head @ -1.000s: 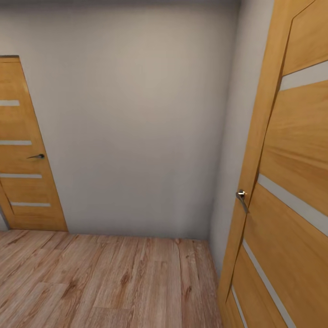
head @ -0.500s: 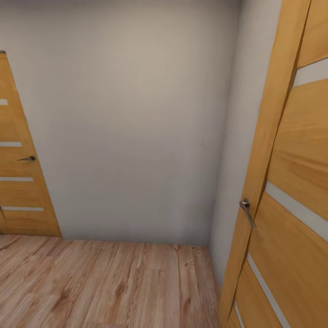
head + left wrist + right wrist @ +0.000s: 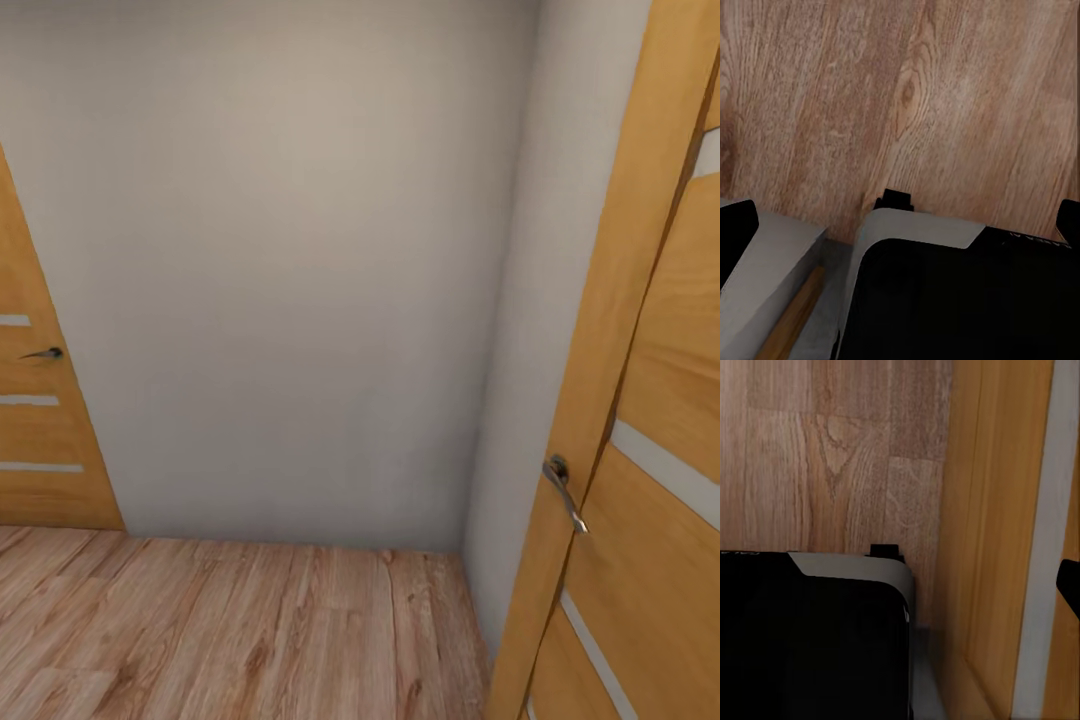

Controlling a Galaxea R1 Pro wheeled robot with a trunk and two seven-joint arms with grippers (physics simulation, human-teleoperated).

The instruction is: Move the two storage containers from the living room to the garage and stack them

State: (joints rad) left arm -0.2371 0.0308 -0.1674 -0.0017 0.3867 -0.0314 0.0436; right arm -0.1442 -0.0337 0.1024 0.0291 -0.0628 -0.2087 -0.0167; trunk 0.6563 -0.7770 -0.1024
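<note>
Hallway corner closer, right door [image 3: 640,420] nearer, left door [image 3: 35,420] slipping out of view

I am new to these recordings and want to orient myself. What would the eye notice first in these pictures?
First comes the big wooden door with pale stripes at the right of the head view, very near, with its metal lever handle. Next is the bare white wall straight ahead, above light wood-plank floor. A second striped door stands farther off at the left edge.
</note>
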